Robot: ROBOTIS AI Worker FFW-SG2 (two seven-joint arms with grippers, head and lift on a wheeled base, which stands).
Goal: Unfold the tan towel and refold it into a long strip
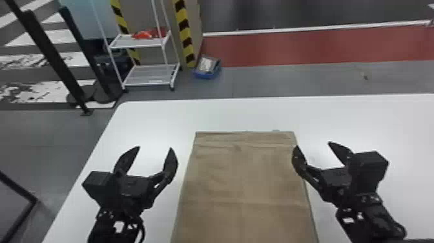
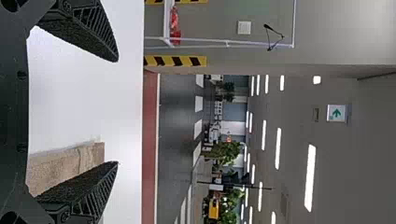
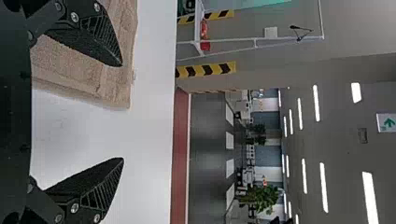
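On the table, the towel; near end cut off.

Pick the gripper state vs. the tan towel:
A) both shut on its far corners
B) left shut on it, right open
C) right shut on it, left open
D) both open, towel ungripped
D: the left gripper and right gripper both have fingers spread, towel flat between them.

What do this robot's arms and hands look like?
Black throughout. The left tool and right tool each have a boxy body and two tapering, pointed fingers with slatted sides. Silvery screws dot the joints; a thin black cable seems to loop beside the left wrist.
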